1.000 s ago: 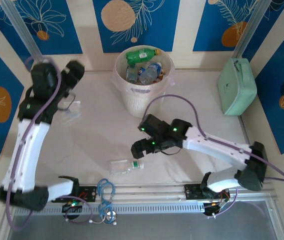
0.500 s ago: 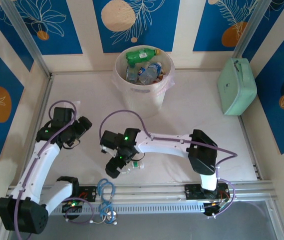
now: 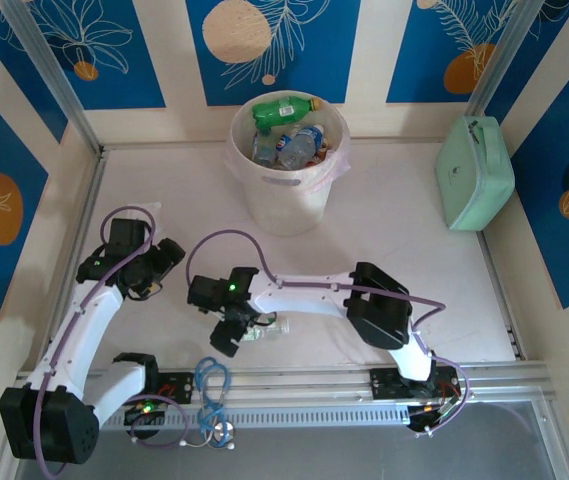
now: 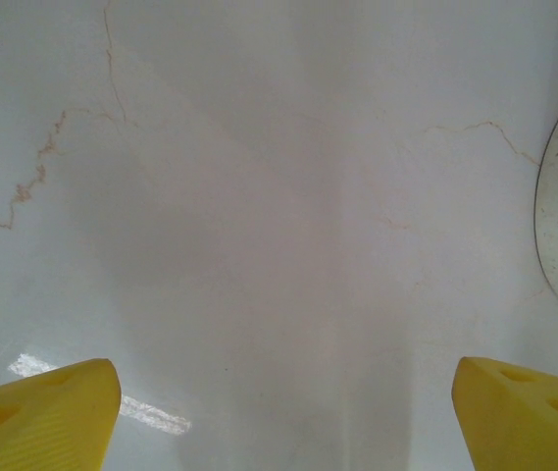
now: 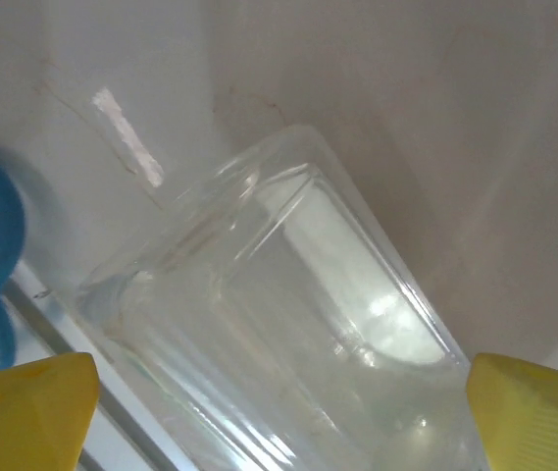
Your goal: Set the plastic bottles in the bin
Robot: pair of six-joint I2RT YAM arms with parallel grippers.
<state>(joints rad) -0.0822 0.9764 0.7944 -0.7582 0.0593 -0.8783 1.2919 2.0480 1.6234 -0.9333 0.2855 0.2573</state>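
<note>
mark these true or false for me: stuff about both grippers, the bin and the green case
1. The right gripper is open over a clear plastic bottle lying on the white table. True.
2. The left gripper grips a bottle. False: the left gripper is open above bare table.
3. The round whitish plastic bin is empty. False: the round whitish plastic bin holds several bottles, with a green bottle with a yellow cap on top.
4. The mint-green case lies to the right of the bin, apart from it. True.

Clear glossy plastic bottle (image 5: pixel 288 324); translucent plastic bin (image 3: pixel 289 205); smooth, glossy white table (image 4: pixel 259 196).
</note>
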